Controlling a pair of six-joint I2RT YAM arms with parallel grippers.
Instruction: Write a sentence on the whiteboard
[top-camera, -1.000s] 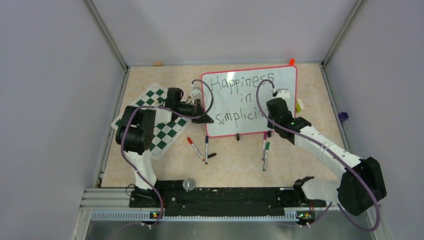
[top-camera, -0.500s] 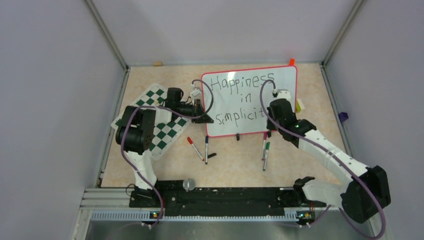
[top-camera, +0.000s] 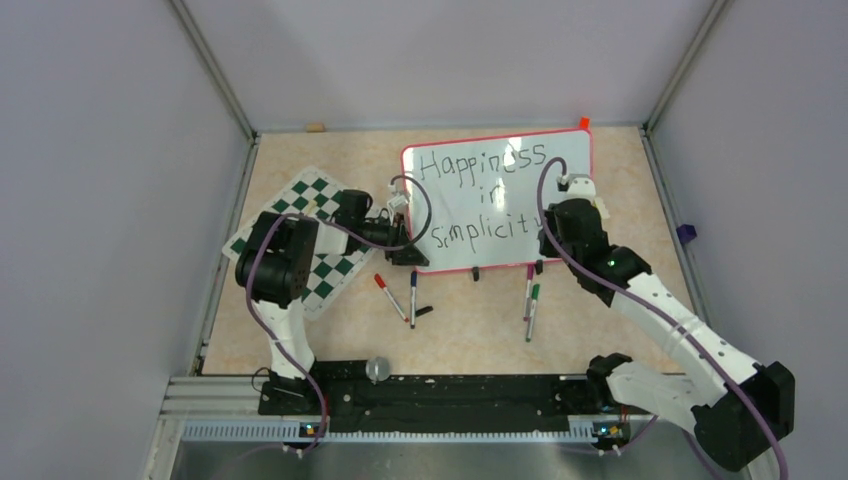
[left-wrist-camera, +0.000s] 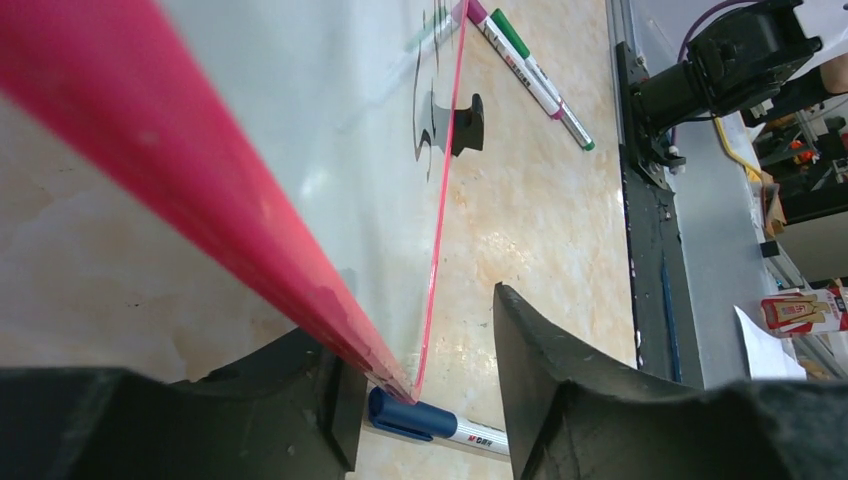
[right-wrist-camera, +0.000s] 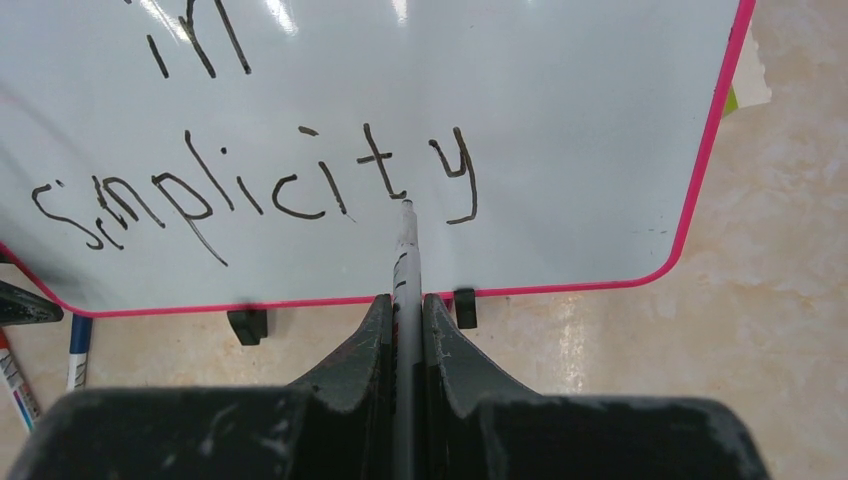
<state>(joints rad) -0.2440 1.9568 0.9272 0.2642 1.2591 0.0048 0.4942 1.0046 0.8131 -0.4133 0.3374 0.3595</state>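
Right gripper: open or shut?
Shut on the marker. In the right wrist view, the right gripper presses both sides of its shaft with no gap, tip near the "t" on the whiteboard.

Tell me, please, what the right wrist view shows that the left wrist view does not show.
Only the right wrist view shows the readable words "in" and "simplicity", and the marker held in the right gripper, its tip at the foot of the "t". Only the left wrist view shows the board's corner between the left gripper's open jaws, and the pink marker and green marker lying on the table. Both show the whiteboard with its red frame, a black foot and the blue-capped marker.
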